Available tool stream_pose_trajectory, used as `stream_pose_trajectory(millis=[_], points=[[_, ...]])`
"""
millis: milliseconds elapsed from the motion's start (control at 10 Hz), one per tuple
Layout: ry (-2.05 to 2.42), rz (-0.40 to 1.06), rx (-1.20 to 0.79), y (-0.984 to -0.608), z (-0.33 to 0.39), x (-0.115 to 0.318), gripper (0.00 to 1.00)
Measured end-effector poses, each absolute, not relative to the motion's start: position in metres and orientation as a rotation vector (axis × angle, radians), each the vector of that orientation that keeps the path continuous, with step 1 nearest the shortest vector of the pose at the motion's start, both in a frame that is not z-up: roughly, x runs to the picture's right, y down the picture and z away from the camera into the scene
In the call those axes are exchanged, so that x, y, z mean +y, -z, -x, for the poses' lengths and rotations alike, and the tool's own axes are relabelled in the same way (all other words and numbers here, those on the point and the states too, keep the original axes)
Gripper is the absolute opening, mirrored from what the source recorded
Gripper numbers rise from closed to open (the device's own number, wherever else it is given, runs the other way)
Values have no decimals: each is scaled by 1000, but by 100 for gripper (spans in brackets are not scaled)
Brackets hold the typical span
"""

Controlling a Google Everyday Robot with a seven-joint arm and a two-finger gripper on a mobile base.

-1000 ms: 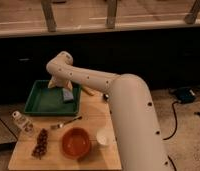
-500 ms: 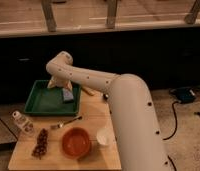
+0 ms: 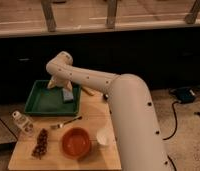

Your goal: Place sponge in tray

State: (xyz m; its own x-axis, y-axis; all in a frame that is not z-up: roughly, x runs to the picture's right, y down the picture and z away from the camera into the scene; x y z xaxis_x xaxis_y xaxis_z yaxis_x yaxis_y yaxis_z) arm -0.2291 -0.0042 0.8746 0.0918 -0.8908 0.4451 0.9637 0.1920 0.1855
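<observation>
Nothing has shifted over the last second: the tool [image 3: 64, 88] still hangs over the green plastic tray [image 3: 39, 104], with the blue-grey sponge [image 3: 67, 95] directly beneath it on the tray floor, near the right wall. Whether it has released is unclear. Beyond it, the tray's far rim nears the wooden bench [image 3: 90, 116] edge; leftward, the tray floor lies free.

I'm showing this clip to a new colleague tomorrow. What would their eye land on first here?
Probably the thick white robot arm sweeping from lower right across the wooden table. Its tool reaches down into the green rectangular plastic tray at the table's back left, right at a small grey-blue sponge. Next, the round orange bowl near the front edge stands out.
</observation>
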Motion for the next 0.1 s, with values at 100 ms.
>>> stream_pose_trajectory(millis=[100], points=[[1387, 169, -520, -874, 229, -4, 75]])
